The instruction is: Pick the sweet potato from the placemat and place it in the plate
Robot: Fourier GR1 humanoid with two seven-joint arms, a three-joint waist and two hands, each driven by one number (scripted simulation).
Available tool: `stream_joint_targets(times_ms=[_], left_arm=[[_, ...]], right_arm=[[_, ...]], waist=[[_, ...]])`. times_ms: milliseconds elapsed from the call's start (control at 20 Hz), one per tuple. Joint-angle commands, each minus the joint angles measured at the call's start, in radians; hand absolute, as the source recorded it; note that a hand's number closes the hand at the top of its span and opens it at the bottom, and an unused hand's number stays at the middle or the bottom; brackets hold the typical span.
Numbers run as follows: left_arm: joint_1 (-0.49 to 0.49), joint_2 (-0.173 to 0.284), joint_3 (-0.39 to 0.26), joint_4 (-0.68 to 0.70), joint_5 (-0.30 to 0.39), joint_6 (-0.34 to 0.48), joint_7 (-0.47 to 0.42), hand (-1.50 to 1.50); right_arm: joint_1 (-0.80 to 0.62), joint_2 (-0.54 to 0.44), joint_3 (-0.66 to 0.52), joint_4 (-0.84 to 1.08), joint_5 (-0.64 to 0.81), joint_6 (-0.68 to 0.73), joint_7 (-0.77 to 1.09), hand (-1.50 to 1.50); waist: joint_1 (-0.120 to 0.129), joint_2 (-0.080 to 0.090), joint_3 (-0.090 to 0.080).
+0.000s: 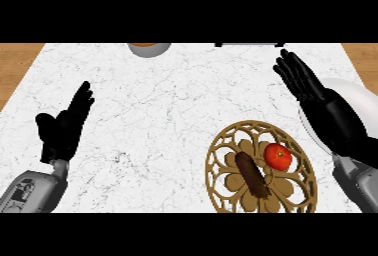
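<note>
One placemat [221, 170], round openwork, lay on the counter [162, 115]. On it: one sweet potato [252, 174] near centre, one tomato [278, 156] just right of it. One white plate [354, 97] sat right of the placemat, partly hidden under the right hand [325, 102], fingers straight. Left hand [63, 127], well left of the placemat, fingers straight, holding nothing. One bowl [149, 48] sat far beyond the placemat, contents unclear.

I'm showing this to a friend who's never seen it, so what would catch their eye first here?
Probably the round brown lattice placemat at lower right on the white marble counter, bearing a dark sweet potato and a red tomato. Next, the two black hands: the left hand open at the left, the right hand open over a white plate at the right edge.
</note>
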Motion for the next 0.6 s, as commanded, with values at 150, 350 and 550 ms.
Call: stream_joint_targets(times_ms=[150,350,550], left_arm=[[0.112,-0.066,-0.045,0.012,0.032,-0.013,0.061,0.00],[0.157,-0.124,-0.067,0.041,0.088,-0.036,0.088,0.00],[0.216,-0.138,-0.077,-0.032,0.093,-0.051,0.082,0.00]], right_arm=[[-0.237,-0.064,0.064,-0.014,0.171,0.001,0.198,1.50],[-0.271,-0.296,0.070,0.052,0.504,-0.065,0.227,1.50],[-0.155,-0.095,0.072,0.048,0.578,-0.261,0.161,-1.50]], waist=[[0.007,0.007,-0.027],[-0.034,-0.003,-0.035],[-0.014,0.008,-0.023]])
